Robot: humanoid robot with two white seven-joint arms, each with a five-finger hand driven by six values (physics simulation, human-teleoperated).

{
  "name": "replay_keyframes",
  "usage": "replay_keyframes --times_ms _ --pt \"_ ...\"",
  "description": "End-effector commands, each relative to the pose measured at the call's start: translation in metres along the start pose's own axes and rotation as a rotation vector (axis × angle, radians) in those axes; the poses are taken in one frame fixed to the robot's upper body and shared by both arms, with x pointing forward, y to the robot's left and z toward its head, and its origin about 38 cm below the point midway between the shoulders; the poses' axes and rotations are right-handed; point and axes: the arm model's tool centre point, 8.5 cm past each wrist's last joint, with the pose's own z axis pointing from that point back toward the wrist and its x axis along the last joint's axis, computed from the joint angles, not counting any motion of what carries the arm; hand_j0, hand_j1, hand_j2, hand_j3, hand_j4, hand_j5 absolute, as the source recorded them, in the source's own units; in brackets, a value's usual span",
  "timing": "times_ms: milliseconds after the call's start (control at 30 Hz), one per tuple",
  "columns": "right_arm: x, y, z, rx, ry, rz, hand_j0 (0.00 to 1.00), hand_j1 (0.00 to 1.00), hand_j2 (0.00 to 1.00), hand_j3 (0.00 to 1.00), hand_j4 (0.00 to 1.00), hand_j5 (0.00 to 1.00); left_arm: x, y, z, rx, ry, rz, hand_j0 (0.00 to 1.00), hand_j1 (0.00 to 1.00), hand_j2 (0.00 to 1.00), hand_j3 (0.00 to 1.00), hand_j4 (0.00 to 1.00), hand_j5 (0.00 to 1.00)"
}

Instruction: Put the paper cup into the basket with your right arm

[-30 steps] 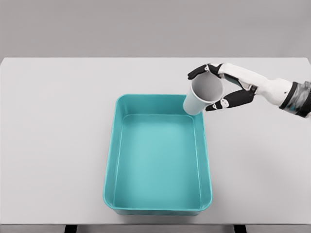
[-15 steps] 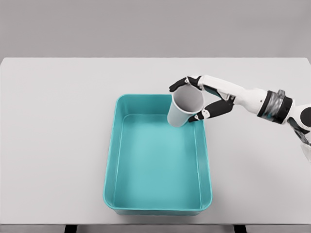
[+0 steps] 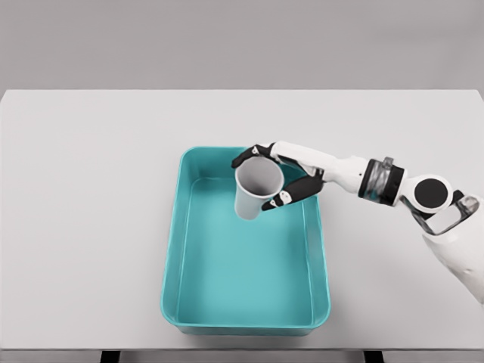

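We log right robot hand (image 3: pixel 274 175) reaching in from right, arm stretched leftward, fingers curled around rim of paper cup (image 3: pixel 255 189). Cup plain grey-white, no writing we can read, tilted, mouth toward camera. We see cup over far end of teal basket (image 3: pixel 172 257) on white tabletop (image 3: pixel 83 212).
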Motion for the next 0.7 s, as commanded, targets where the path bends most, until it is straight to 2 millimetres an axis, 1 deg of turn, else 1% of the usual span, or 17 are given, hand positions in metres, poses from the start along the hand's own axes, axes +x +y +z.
replay_keyframes --times_ms 0,333,667 --pt "-0.007 0.006 -0.004 0.014 0.014 -0.017 0.68 0.68 0.68 0.68 0.68 0.68 0.0 0.0 0.0 0.0 0.0 0.0 1.0 1.0 1.0 1.0 1.0 1.0" --pt "-0.017 0.017 -0.012 0.042 0.044 -0.016 0.68 0.68 0.68 0.68 0.68 0.68 0.0 0.0 0.0 0.0 0.0 0.0 1.0 1.0 1.0 1.0 1.0 1.0" --pt "-0.024 0.021 -0.013 0.049 0.061 -0.023 0.69 0.69 0.69 0.69 0.69 0.69 0.0 0.0 0.0 0.0 0.0 0.0 1.0 1.0 1.0 1.0 1.0 1.0"
